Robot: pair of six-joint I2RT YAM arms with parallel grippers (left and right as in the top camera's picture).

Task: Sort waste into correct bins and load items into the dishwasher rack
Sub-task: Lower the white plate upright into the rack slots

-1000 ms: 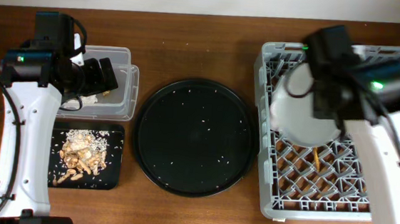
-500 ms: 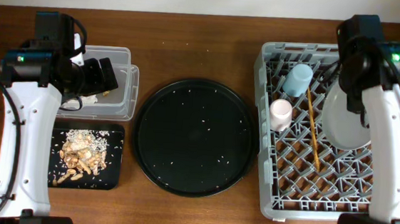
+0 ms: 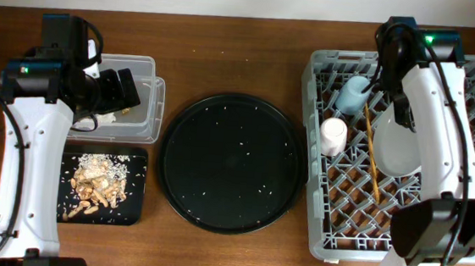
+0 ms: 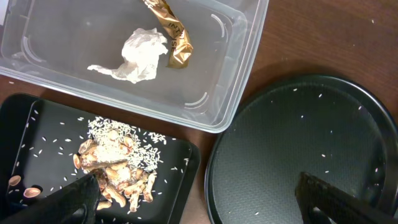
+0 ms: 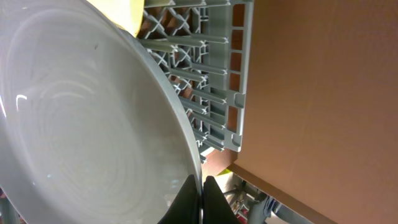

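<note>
Swung toward twelve o'clock of the rack, the right gripper pinches the plate by its rim to stand it on edge at three o'clock of the pink cup; the left gripper idles, fingers apart.

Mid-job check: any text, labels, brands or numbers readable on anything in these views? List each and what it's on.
No readable text in any view.
Wrapper: shiny brown-gold, no print legible.
Tub: clear, no label showing.
Rack: plain grey, no markings visible.
Plate: blank.
</note>
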